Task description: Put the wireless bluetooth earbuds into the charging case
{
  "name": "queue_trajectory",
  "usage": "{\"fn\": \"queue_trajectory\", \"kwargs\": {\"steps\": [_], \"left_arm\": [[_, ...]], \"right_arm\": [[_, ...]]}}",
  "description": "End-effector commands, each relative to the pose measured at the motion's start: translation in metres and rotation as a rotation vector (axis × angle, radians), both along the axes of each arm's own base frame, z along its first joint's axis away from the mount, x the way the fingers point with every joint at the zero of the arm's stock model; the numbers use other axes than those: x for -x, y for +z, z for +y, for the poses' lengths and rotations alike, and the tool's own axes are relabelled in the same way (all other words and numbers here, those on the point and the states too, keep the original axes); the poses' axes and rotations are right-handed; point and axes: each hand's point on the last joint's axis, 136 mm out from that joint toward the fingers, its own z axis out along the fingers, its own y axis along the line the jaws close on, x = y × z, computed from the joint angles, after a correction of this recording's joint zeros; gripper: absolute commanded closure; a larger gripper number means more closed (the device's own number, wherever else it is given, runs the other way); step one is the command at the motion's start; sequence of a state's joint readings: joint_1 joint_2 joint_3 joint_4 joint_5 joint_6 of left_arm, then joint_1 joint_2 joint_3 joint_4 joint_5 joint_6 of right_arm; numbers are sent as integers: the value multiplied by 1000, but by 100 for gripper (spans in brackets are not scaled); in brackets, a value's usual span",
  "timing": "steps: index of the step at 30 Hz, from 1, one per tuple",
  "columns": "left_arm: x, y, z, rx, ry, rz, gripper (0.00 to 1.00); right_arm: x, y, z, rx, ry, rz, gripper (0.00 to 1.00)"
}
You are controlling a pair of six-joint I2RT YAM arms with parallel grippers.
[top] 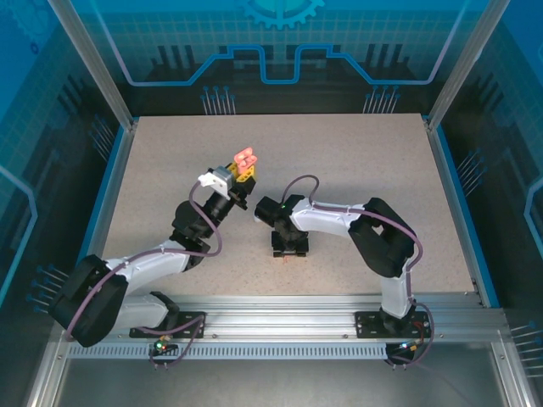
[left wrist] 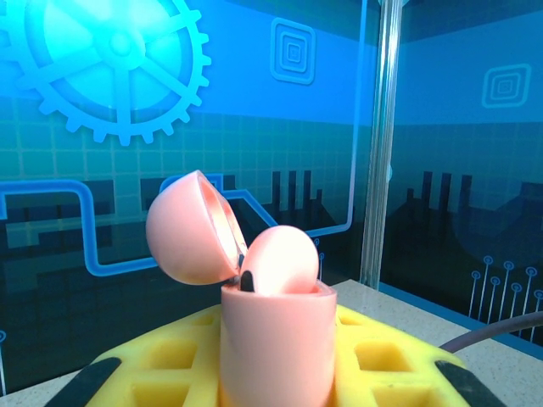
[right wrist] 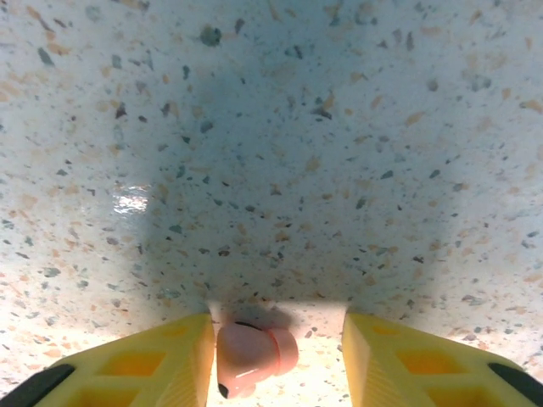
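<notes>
Your left jaws are squeezed shut on the pink charging case (left wrist: 276, 348). The left fingers (left wrist: 382, 356) are yellow and press on both sides of it. The case stands up straight, and its round lid (left wrist: 188, 231) is flipped open to one side. A smooth pink lump (left wrist: 287, 259) pokes up out of the top. It is an earbud sitting in the case. From above, you see the case held up over the counter (top: 356, 161), near the middle.

Your right jaws are partly open and point down at the counter. One pink earbud (right wrist: 250, 360) lies on the counter between the yellow right fingers (right wrist: 424, 365). It is small and rounded, with a dark tip at one end. In the right wrist view it sits right up against the finger on the left. There is a clear gap between it and the other finger. These jaws are not gripping it.
</notes>
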State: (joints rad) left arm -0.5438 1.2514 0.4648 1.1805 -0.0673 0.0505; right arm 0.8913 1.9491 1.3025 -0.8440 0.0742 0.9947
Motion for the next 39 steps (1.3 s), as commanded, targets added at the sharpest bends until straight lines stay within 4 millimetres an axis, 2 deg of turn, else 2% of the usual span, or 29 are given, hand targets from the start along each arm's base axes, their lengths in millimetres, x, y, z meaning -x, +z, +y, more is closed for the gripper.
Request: {"fn": "queue_trajectory", "kwargs": {"steps": [1, 14, 17, 24, 29, 32, 35, 39], "left_arm": [[6, 14, 9, 36, 16, -43, 100], [4, 11, 6, 34, 4, -30, 100], [4, 10, 6, 38, 1, -27, 100], [4, 7, 5, 45, -11, -8, 100], [4, 7, 1, 70, -41, 13, 100], [8, 10, -4, 74, -75, 2, 100], [14, 16, -12, 63, -134, -21, 100], [22, 25, -26, 44, -228, -50, 100]], "right_arm": [[5, -9, -4, 35, -7, 23, 59], [3, -10, -4, 14, -20, 23, 68], [2, -6, -4, 7, -22, 14, 73], [-6, 14, -8, -12, -37, -44, 78], [-20, 48, -17, -62, -58, -132, 78], [-33, 79, -24, -124, -67, -210, 77], [-50, 118, -34, -200, -70, -313, 77], [-75, 185, -48, -325, -54, -483, 76]]}}
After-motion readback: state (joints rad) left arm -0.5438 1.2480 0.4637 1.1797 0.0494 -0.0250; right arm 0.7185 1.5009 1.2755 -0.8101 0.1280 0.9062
